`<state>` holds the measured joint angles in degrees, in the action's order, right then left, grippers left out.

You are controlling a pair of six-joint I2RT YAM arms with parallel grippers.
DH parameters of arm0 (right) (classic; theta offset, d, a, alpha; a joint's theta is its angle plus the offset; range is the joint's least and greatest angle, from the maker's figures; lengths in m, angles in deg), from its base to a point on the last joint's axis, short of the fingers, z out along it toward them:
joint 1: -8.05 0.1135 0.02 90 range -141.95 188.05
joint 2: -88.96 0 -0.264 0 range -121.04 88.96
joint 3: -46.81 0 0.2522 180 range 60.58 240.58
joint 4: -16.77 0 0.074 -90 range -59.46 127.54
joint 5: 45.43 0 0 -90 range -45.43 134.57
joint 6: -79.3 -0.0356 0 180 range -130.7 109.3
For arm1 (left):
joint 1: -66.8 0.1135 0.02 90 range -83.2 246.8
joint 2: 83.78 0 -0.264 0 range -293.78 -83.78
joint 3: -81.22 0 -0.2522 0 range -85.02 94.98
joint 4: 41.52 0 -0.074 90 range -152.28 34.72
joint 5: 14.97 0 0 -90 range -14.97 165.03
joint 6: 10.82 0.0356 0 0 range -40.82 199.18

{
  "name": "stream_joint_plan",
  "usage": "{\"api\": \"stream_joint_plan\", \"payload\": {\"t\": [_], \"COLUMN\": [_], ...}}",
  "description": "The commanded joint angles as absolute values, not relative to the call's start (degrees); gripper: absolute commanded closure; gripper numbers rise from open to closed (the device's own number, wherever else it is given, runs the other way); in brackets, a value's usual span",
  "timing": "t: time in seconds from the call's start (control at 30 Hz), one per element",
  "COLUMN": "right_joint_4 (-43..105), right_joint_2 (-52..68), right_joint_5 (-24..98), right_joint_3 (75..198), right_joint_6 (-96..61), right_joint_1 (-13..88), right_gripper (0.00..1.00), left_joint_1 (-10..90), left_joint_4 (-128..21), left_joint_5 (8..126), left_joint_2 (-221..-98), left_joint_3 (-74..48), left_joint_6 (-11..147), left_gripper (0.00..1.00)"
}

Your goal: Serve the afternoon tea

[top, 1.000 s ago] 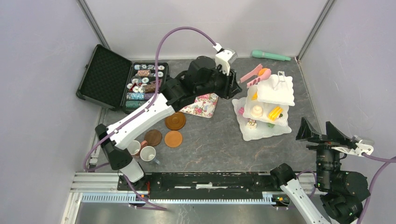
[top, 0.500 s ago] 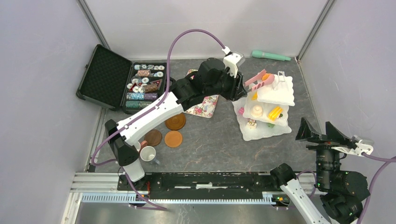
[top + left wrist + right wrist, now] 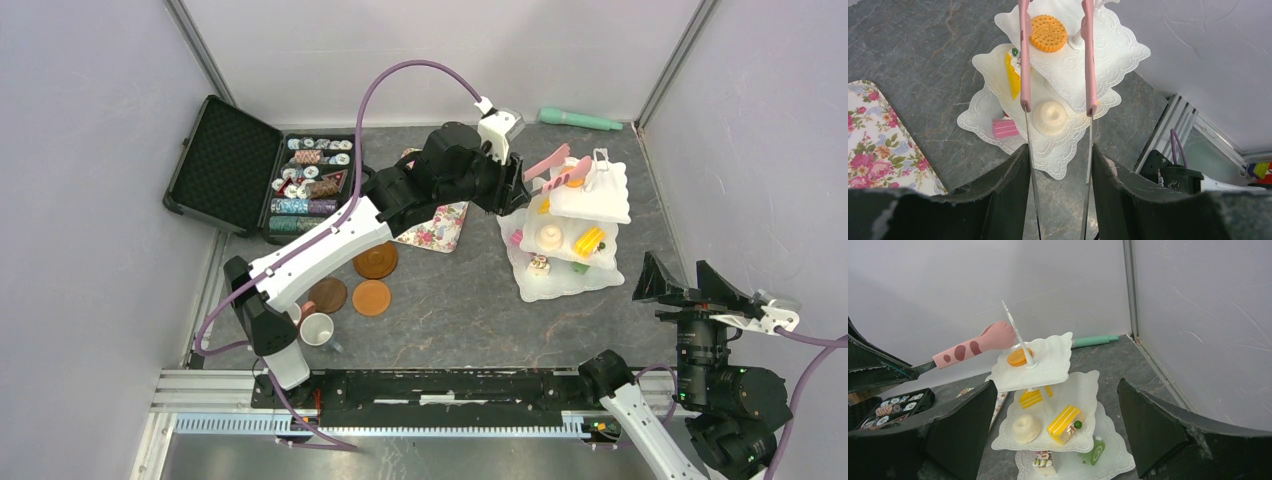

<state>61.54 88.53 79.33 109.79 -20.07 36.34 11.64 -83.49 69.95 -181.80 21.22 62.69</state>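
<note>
Our left hand [image 3: 1059, 170] clenches the pink tongs [image 3: 1087, 55], aimed at twelve o'clock in its wrist view; the orange biscuit [image 3: 1048, 33] lies between their spread tips on the top tier of the stand [image 3: 1113, 50]

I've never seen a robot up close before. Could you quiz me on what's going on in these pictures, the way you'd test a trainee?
1. True or false: the orange biscuit lies on the top tier of the white stand.
2. What is the left end effector holding? A) a mug B) pink tongs C) a poker chip
3. How many brown saucers show in the overhead view?

Key: 1 true; 2 B; 3 three.
</note>
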Motion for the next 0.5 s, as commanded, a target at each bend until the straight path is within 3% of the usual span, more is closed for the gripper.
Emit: {"api": "stream_joint_plan", "payload": {"t": [0.0,0.47], "right_joint_4": [61.7,60.7], "right_joint_2": [92.2,92.7], "right_joint_5": [79.2,79.1], "right_joint_3": [109.9,108.2], "right_joint_6": [-20.7,-20.7], "right_joint_1": [36.5,36.5], "right_gripper": [0.02,0.02], "left_joint_1": [11.4,11.7], "left_joint_4": [-80.7,-82.5], "left_joint_5": [70.1,92.4], "left_joint_2": [-180.1,-164.5], "left_joint_3": [23.5,9.9], "left_joint_6": [62.7,67.7], "left_gripper": [0.49,0.5]}}
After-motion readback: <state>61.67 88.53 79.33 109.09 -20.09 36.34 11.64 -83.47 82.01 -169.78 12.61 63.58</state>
